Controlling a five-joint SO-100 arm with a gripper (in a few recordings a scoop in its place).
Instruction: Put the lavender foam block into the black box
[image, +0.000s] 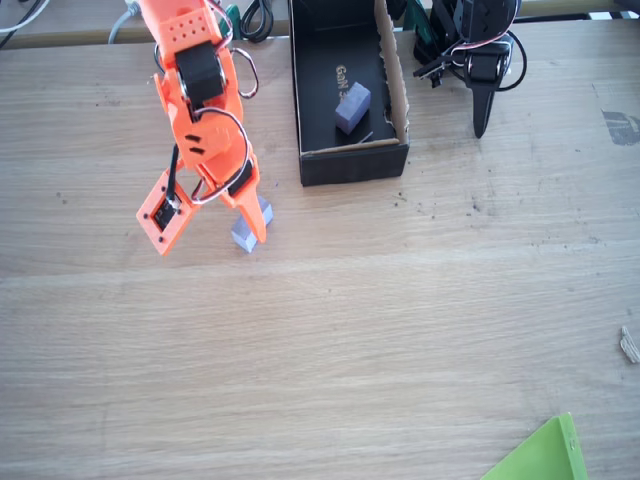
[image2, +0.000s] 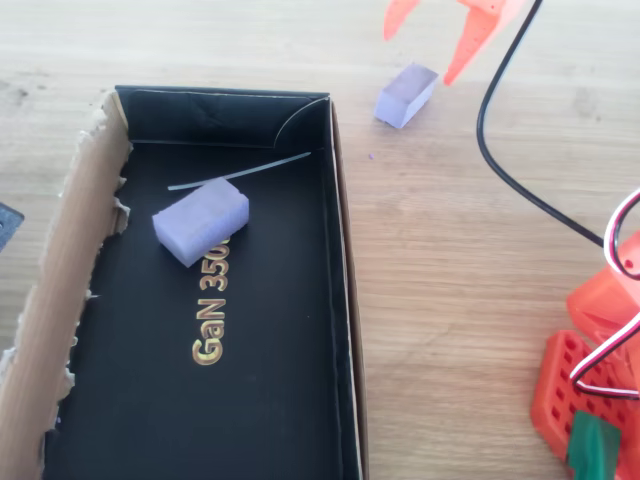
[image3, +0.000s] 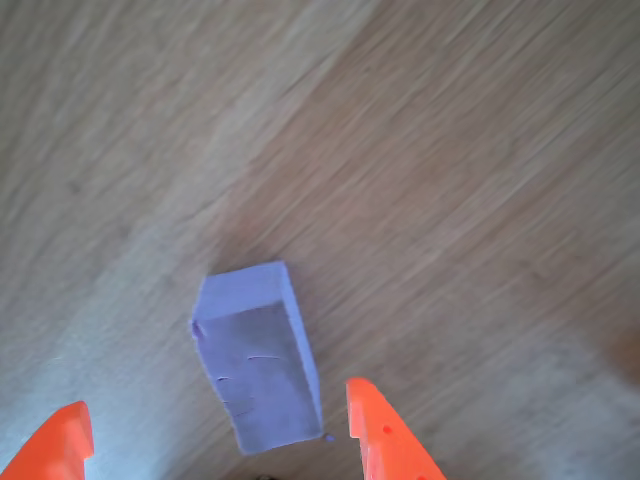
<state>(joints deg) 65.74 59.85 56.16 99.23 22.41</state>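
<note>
Two lavender blocks are in sight, and one box. In the fixed view, going from the left, my orange gripper (image: 250, 225) hangs over the lavender foam block (image: 247, 232), which lies flat on the wooden bench (image: 400, 330) toward its far edge, just left of the black box (image: 348, 160). My jaws stand wide, a tip on either side of the block, gripping nothing. One chunkier lavender block (image: 352, 107) rests inside the box.
</note>
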